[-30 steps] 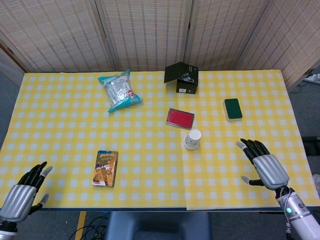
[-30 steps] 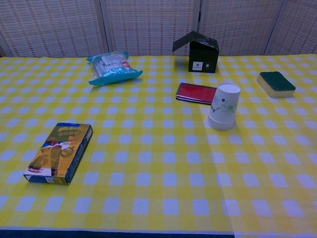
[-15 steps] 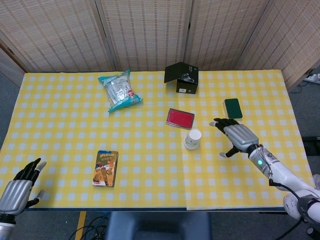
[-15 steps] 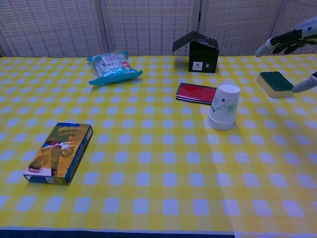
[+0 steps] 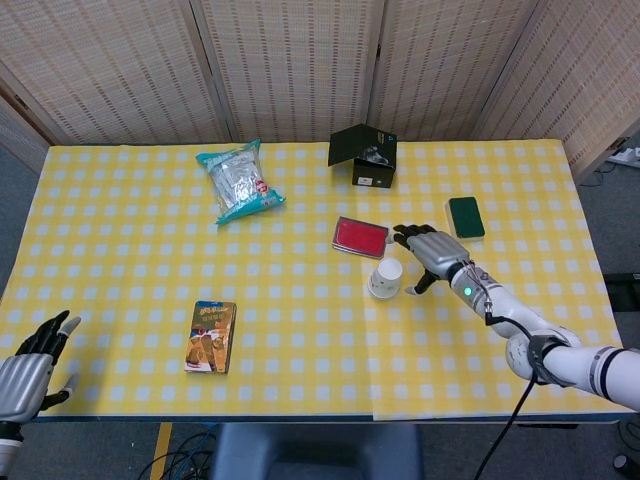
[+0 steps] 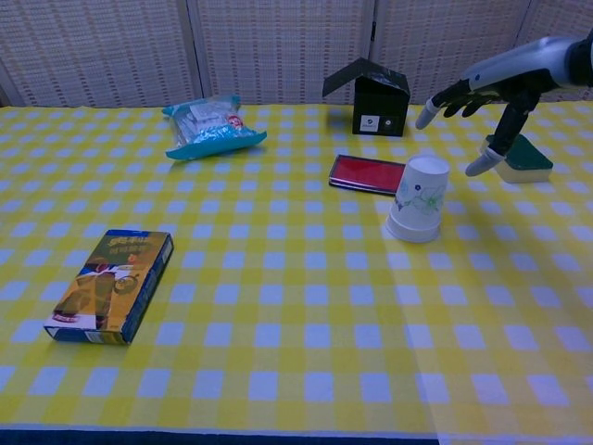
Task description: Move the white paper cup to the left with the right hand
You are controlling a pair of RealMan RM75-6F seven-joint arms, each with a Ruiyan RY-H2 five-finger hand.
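The white paper cup [image 5: 385, 278] [image 6: 420, 199] stands upside down on the yellow checked table, just in front of a flat red case [image 5: 360, 236] [image 6: 367, 174]. My right hand [image 5: 429, 254] [image 6: 477, 102] hovers just right of the cup with its fingers spread apart, holding nothing and not touching the cup. My left hand [image 5: 28, 370] is low at the table's near left corner, fingers apart and empty; the chest view does not show it.
A green sponge [image 5: 465, 217] [image 6: 517, 156] lies right of the hand. A black open box [image 5: 364, 156] [image 6: 372, 97] sits behind the cup. A teal snack bag [image 5: 238, 180] [image 6: 210, 127] is at back left, a snack box at front left.
My right hand has swept from the near right of the table up and leftward, ending close beside the cup. My left hand has sunk lower at the front left corner.
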